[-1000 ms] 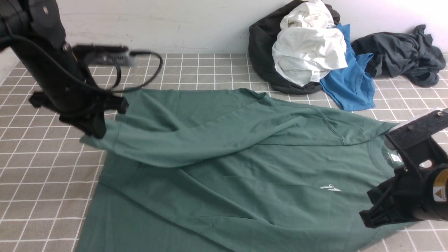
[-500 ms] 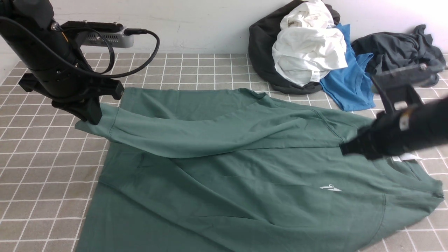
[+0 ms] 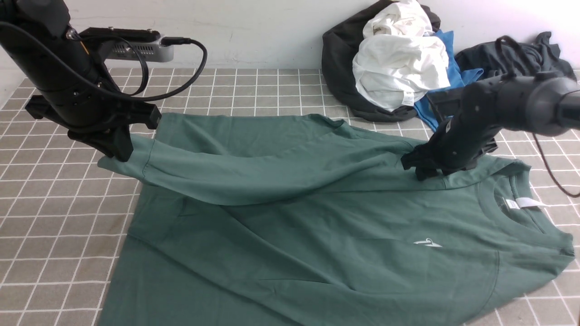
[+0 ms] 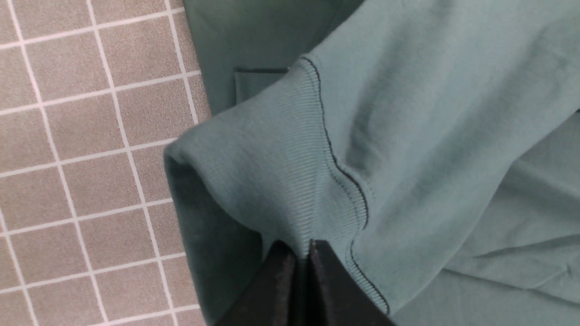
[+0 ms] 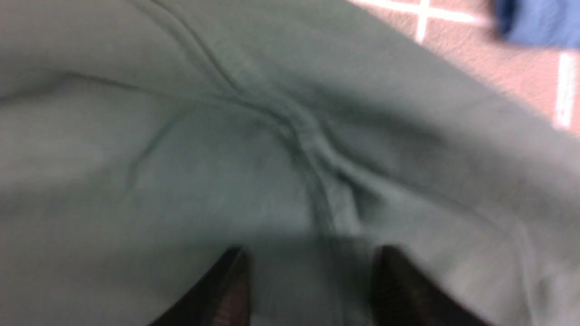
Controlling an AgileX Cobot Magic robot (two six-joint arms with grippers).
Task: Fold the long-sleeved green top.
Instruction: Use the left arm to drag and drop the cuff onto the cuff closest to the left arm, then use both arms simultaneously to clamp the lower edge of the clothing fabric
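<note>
soft, limp green long-sleeved top [image 3: 317, 235]: left gripper [image 4: 302, 253] pinches its cuff [image 4: 290, 181]; right gripper [image 5: 308, 271], fingers wide, over the far shoulder seam [image 5: 312, 149], likely a sturdy hold.

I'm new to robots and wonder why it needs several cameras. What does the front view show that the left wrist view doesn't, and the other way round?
Only the front view shows most of the green top with its white neck label and chest logo, the pile of clothes by the wall, and the right gripper over the shoulder. Only the left wrist view shows the ribbed cuff and its stitching up close, pinched in the left gripper. Both show that gripper holding the sleeve, and the grey tiled surface.
</note>
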